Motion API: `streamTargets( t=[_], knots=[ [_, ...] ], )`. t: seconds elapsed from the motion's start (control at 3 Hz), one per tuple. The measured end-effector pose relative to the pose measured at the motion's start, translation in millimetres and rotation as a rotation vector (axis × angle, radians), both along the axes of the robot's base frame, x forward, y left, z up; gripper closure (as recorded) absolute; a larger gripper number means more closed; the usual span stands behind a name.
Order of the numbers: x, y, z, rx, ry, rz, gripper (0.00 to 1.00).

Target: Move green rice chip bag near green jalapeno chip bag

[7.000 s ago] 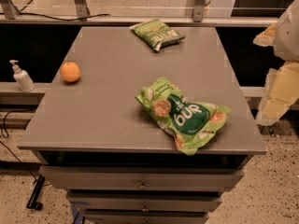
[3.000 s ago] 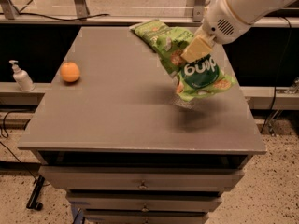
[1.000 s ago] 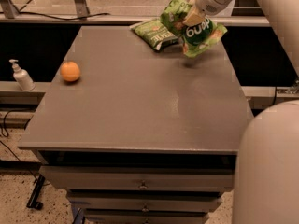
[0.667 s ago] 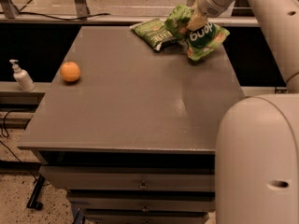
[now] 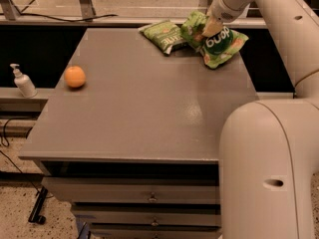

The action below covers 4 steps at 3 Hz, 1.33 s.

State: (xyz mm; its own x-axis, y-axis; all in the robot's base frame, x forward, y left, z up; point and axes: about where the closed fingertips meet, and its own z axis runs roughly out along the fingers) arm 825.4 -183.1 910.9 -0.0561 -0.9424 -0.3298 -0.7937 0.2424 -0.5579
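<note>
The green rice chip bag (image 5: 219, 44), lime green with a dark green patch and white lettering, lies at the table's far right corner. The smaller olive-green jalapeno chip bag (image 5: 163, 35) lies flat just to its left, and the two bags touch or nearly touch. My gripper (image 5: 211, 28) reaches down from the white arm onto the middle of the rice chip bag and is opening to release it. The bag's lower edge rests on or just above the tabletop.
An orange (image 5: 75, 76) sits at the table's left side. A white pump bottle (image 5: 23, 81) stands on a lower ledge left of the grey table (image 5: 144, 113). My white arm fills the right foreground. A rail runs behind the table.
My gripper carried the rice chip bag from the table's front right up to the far right corner, then lowered it beside the jalapeno chip bag.
</note>
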Motion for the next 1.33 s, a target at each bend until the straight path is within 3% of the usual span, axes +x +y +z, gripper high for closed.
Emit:
streamTargets(
  t=[0.67, 1.0, 1.33],
  knots=[
    [-13.8, 18.4, -2.1, -0.011, 0.022, 0.043, 0.13],
    [-25.8, 37.2, 5.1, 0.006, 0.022, 0.074, 0.00],
    [-36.4, 51.6, 21.9, 0.025, -0.005, 0.097, 0.00]
  ],
)
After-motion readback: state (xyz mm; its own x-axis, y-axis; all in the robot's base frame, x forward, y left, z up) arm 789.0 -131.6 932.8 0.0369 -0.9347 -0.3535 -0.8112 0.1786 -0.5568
